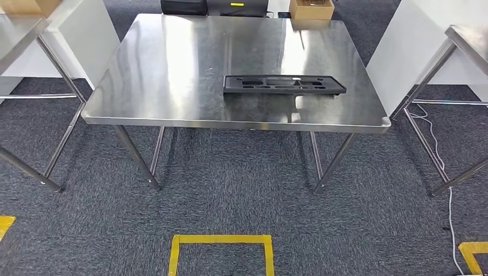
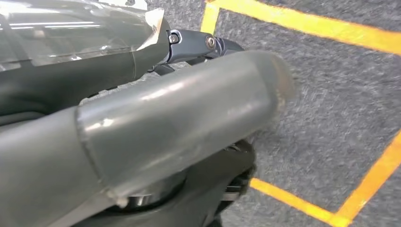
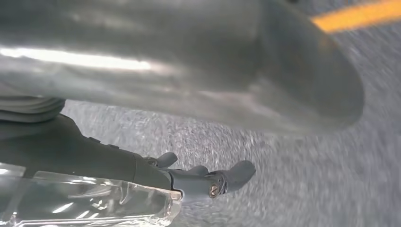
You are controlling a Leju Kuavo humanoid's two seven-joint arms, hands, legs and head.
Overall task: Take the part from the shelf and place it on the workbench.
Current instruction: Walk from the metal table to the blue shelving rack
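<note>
Flat black plastic part with slotted cut-outs lies on the stainless steel workbench, right of centre and toward the near edge, long side parallel to that edge; brown cardboard box behind the workbench's far right corner; black case with a yellow label behind the far edge, left of the box; second steel table to the left, third steel table to the right; white cable on the grey carpet floor beneath the right table; yellow tape square on the floor before the workbench.
</note>
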